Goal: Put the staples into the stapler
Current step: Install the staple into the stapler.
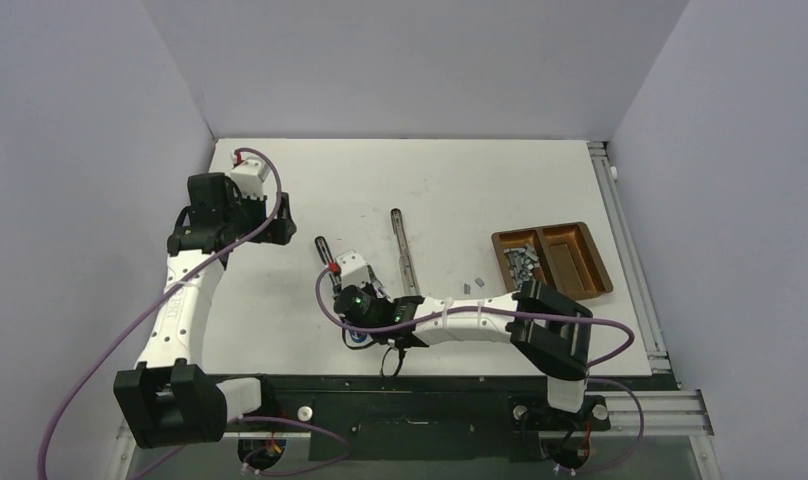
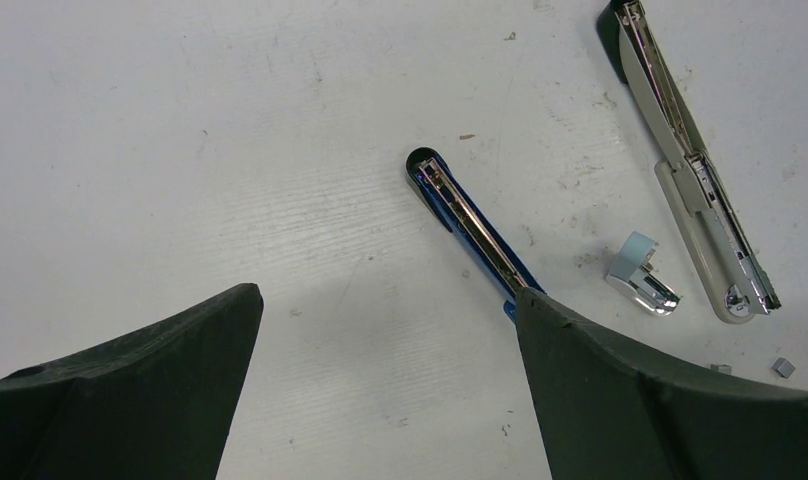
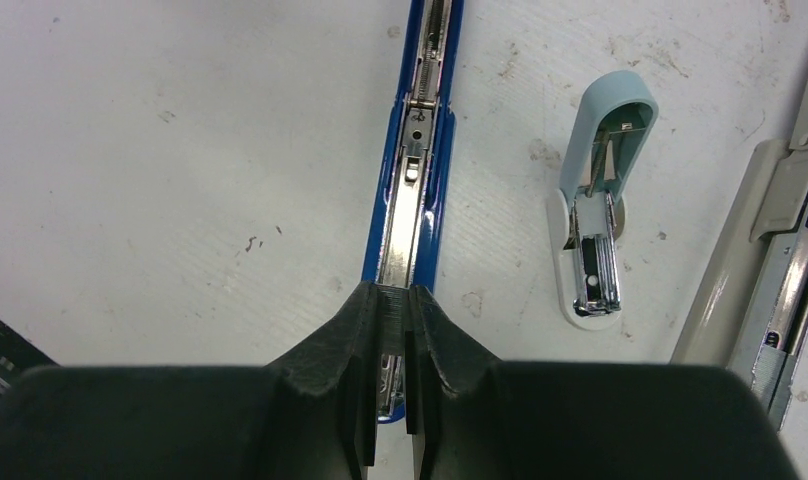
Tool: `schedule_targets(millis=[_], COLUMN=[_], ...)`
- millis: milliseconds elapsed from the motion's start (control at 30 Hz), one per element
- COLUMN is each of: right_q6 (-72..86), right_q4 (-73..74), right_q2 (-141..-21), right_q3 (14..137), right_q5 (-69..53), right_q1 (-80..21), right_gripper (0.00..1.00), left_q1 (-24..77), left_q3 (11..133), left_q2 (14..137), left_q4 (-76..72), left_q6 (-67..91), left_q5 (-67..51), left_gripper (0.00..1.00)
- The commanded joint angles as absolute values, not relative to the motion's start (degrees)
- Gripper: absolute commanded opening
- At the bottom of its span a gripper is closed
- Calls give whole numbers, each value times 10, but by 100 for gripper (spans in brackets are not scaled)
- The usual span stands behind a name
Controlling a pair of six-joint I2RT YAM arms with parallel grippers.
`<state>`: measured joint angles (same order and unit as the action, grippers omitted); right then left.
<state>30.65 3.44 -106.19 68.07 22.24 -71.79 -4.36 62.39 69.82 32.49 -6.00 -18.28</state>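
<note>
On the white surface [image 1: 460, 190], largest item first.

1. Tray [image 1: 603, 265]: brown, two compartments, on the right side. The stock of staples [image 1: 519, 262] lies heaped in its left compartment.
2. Beige stapler [image 2: 695, 170]: opened out flat at mid-surface, right of the blue one and apart from it.
3. Blue stapler [image 3: 415, 170]: opened out flat with the magazine channel facing up. Spring and pusher show toward the far end, and the near end lies under the right claw.
4. Small stapler [image 3: 595, 230]: pale blue, hinged open, between the blue and beige ones and touching neither.
5. Left claw [image 2: 385, 300]: fingers spread wide, gripping nothing, hovering off to the left of the blue stapler.
6. Right claw [image 3: 390, 300]: pinching a staple strip [image 3: 390, 318] edgewise, directly over the near end of the blue channel. Whether the strip already touches the rail cannot be told.
7. Loose staples [image 1: 467, 288]: two small bits lying between the beige stapler and the tray.

Step in hand, as judged: seating the strip in the blue magazine.

Next move calls for keeping the strip in line with the channel, lowering it squarely onto the rail, then letting go. A skewed strip would likely jam or tip out. Closing the stapler comes after.
</note>
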Motion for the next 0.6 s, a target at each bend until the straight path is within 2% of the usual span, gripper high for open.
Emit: schedule_targets(millis=[0,567], right_q6=[309,310], right_q4=[8,5], right_q2=[-1061,-1077], right_q3=[694,693], right_q5=[245,227], right_q1=[-729,-721], right_gripper=[9,9], left_q1=[-48,-47], left_q3=[631,638], left_q2=[677,678], left_q4=[322,326], left_q6=[-51,-55], left_q5=[-186,-184], left_gripper=[96,96])
